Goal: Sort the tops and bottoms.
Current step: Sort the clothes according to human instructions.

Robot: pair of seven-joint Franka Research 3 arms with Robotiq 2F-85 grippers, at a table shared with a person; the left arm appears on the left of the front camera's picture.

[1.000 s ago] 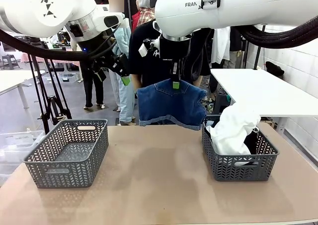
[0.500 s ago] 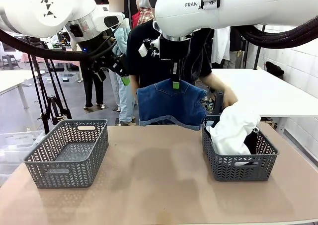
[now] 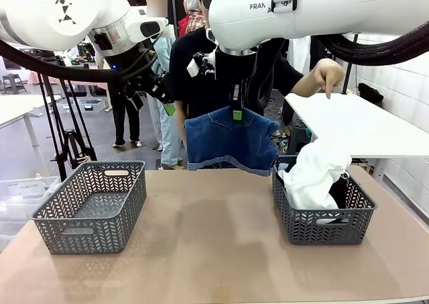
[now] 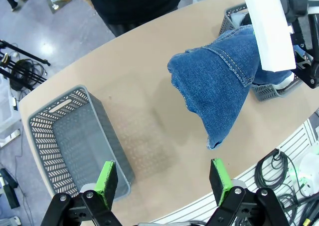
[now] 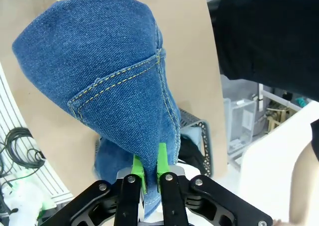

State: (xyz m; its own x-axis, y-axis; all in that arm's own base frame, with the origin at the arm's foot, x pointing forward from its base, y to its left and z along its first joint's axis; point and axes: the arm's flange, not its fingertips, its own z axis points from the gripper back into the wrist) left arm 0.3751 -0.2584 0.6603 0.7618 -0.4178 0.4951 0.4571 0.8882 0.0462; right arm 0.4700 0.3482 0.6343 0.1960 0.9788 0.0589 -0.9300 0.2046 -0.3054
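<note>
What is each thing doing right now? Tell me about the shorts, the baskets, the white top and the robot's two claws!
Denim shorts: hanging in the air, pinched at the top edge.
Right gripper: shut on the shorts.
Left gripper: open, holding nothing.
Left basket: upright on the table, nothing in it.
Right basket: upright, stuffed full.
White top: bunched up, sticking out of the right basket.

Lighting's bright and even, looks like overhead indoor light. Soft blurry shadows sit under both baskets [image 3: 94, 207] on the tan table [image 3: 214, 250], no hard glare. Front view is sharp enough. Both wrist cams are wide-angle, so the table edge curves, and the close-up denim shorts [image 5: 114, 81] stay crisp.
</note>
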